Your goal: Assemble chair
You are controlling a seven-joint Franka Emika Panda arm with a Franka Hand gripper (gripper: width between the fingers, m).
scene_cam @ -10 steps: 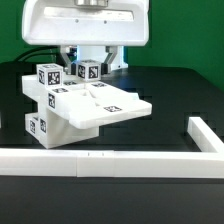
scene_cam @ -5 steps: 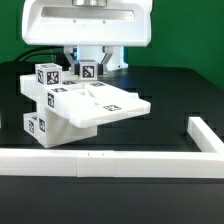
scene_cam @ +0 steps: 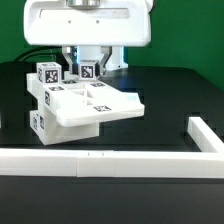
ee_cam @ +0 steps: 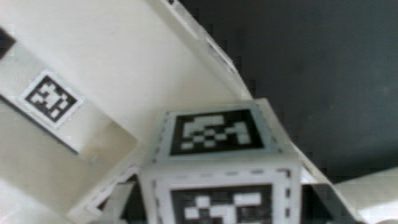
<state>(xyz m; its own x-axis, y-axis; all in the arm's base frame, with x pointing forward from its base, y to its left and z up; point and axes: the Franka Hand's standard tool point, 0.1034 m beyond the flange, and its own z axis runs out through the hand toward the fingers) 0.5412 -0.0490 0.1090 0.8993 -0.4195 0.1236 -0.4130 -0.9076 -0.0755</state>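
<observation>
The partly joined chair (scene_cam: 95, 112) sits at the exterior view's left: a flat white seat slab on blocky parts, with a tagged post (scene_cam: 45, 74) standing at its far left. My gripper (scene_cam: 88, 60) hangs over the chair's back edge, shut on a small tagged chair piece (scene_cam: 88, 71) that stands upright against the slab. In the wrist view this piece (ee_cam: 217, 135) fills the space between my gripper's (ee_cam: 217, 205) jaws and shows two tags. A tagged white chair part (ee_cam: 54, 100) lies beside it. My fingertips are mostly hidden by the piece.
The long low white border rail (scene_cam: 110, 160) runs along the front. Its side branch (scene_cam: 205, 135) turns back at the exterior view's right. The white arm base (scene_cam: 85, 25) stands behind the chair on the black table (scene_cam: 170, 95).
The chair's seat slab has shifted slightly toward the exterior view's left. The gripper has closed on the piece.
</observation>
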